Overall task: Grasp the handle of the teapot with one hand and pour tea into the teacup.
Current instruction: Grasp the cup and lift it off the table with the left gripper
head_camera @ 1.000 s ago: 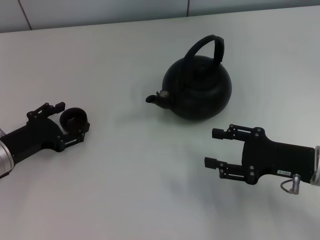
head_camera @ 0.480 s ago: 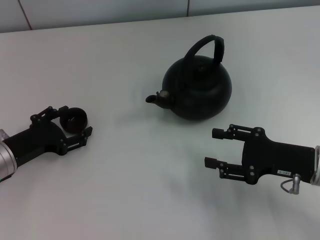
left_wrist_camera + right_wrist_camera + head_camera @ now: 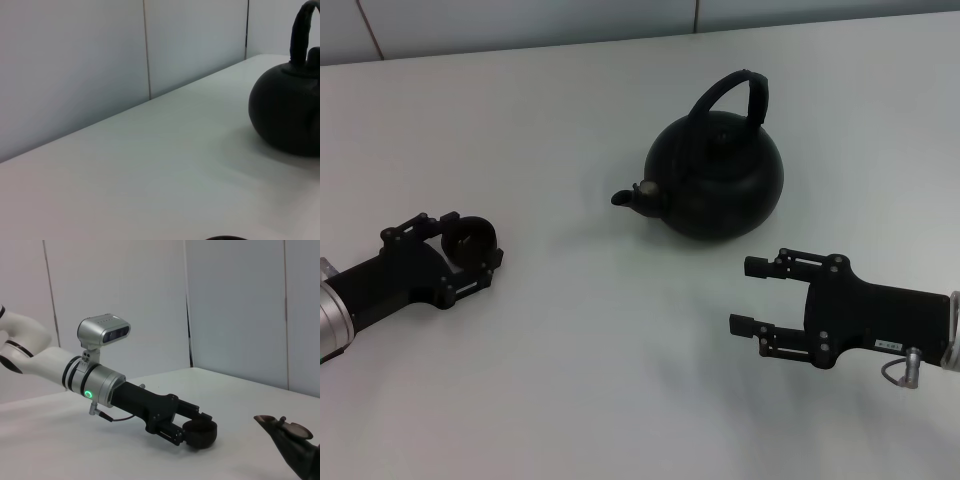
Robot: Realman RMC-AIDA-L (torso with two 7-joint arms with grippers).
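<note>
Nearest me, my right gripper (image 3: 747, 295) hovers low over the white table (image 3: 580, 370) with its fingers spread wide and holding nothing, pointing left, past the front of the teapot. On my left, the left gripper (image 3: 468, 248) has its fingers closed around the small black teacup (image 3: 470, 239), which sits on the table. Farther back stands the teapot (image 3: 718, 180), upright, spout (image 3: 625, 197) turned toward the cup side, its arched handle (image 3: 735, 92) untouched, well apart from both grippers
</note>
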